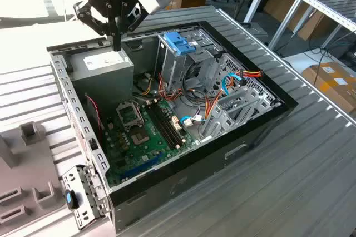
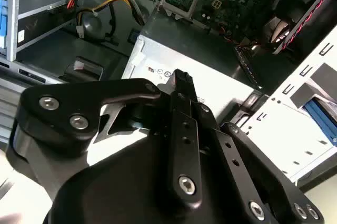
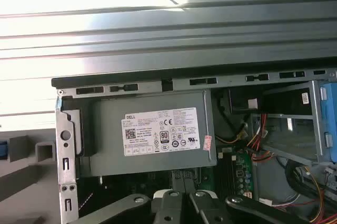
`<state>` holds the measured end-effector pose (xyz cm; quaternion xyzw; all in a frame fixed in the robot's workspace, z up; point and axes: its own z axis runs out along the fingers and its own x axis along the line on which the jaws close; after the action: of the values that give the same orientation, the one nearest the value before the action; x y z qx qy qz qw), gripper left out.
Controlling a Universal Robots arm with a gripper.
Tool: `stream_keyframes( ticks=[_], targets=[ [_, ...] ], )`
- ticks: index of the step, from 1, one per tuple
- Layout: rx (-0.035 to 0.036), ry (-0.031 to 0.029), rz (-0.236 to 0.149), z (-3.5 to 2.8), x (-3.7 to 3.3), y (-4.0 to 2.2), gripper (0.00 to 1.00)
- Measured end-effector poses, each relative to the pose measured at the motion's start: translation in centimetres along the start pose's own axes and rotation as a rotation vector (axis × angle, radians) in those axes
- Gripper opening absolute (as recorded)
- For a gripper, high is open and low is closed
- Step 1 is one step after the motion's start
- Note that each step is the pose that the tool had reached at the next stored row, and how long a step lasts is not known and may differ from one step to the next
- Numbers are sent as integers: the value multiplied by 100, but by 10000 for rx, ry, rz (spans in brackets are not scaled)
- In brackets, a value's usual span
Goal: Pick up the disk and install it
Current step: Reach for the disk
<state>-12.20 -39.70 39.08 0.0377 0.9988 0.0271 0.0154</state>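
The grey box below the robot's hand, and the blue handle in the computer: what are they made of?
The grey box looks like sheet metal: matte grey, with crisp folded edges and a stuck-on white label. The blue handle is probably moulded plastic: even bright colour, slight sheen.

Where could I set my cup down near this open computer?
The ribbed table is bare in front of the case and toward the exterior view's right. Inside, board, cables and drive cage crowd together; the gripper hangs over the power supply.
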Motion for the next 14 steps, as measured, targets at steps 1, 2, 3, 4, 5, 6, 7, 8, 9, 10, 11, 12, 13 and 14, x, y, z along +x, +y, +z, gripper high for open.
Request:
stream_keyframes(
  ticks=[1, 2, 3, 4, 5, 6, 7, 8, 9, 10, 11, 12, 13, 14],
  targets=[
    [0, 0, 0, 0, 0, 0, 11],
    [0, 0, 0, 0, 0, 0, 11],
    [1, 0, 0, 0, 0, 0, 11],
    [1, 0, 0, 0, 0, 0, 11],
    [0, 0, 0, 0, 1, 0, 11],
    [1, 0, 0, 0, 2, 0, 11],
    [0, 0, 0, 0, 5, 0, 11],
    [0, 0, 0, 0, 8, 0, 11],
    [0, 0, 0, 0, 9, 0, 11],
    [0, 0, 0, 0, 13, -1, 11],
    [0, 0, 1, -1, 16, -1, 11],
    [0, 0, 1, -1, 20, -1, 11],
    [0, -1, 1, -1, 26, -2, 11],
    [0, 0, -1, -1, 27, -2, 11]
  ],
)
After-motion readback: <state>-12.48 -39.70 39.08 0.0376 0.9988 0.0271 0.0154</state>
